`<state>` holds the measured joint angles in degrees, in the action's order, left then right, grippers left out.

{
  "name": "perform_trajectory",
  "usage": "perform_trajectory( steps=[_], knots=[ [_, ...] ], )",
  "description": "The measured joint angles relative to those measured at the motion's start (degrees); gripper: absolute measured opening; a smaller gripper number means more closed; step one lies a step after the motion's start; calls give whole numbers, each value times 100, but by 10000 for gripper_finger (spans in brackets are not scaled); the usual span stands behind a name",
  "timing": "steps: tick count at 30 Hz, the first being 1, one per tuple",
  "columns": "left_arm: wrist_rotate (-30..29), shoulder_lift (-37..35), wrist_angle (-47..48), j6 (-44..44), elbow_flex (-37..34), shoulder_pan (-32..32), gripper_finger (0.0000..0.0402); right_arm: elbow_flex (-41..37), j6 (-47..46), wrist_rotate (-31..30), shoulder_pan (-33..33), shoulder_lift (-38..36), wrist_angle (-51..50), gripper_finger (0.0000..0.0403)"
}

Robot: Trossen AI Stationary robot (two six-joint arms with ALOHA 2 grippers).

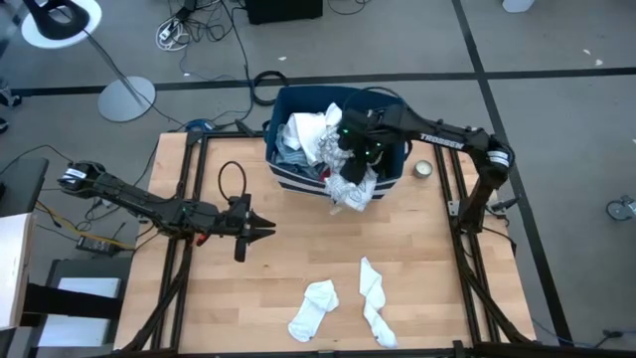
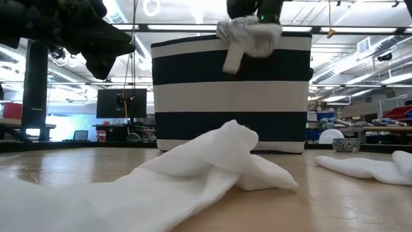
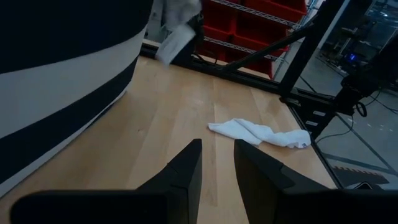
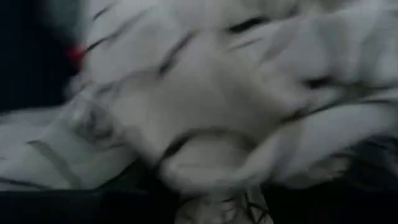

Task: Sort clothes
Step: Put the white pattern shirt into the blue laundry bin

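We couldn't tell whether the right gripper (image 1: pixel 350 164), upper centre, gripped the patterned garment (image 1: pixel 353 189) draped over the bin's rim (image 1: pixel 298 181); it might slip back. The left gripper (image 1: pixel 260 229) hung slightly parted, holding nothing.

The room is bright, lit by ceiling lights (image 2: pixel 193 8) that glare white. The table (image 1: pixel 298 259) shows only soft shadows. Up close, the white cloth (image 4: pixel 205 124) looks smeared and blurry. The nearest sock (image 2: pixel 129 193) is fuzzy too.
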<state>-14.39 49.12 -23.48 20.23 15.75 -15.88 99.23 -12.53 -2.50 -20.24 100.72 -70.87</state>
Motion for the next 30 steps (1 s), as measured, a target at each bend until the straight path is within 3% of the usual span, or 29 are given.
perform_trajectory(
  steps=[6,13,22,30],
  knots=[
    [2,-2,-72,10,0,0,99,-228,-82,89,-376,685,543,194],
    [-13,0,-70,13,0,1,99,-202,-228,493,-520,839,616,194],
    [-2,0,-64,-31,0,-4,99,-196,-236,-142,-521,-556,873,192],
    [-20,0,-63,-33,0,-4,99,-191,-239,-1120,-135,-1843,1122,189]
  ],
)
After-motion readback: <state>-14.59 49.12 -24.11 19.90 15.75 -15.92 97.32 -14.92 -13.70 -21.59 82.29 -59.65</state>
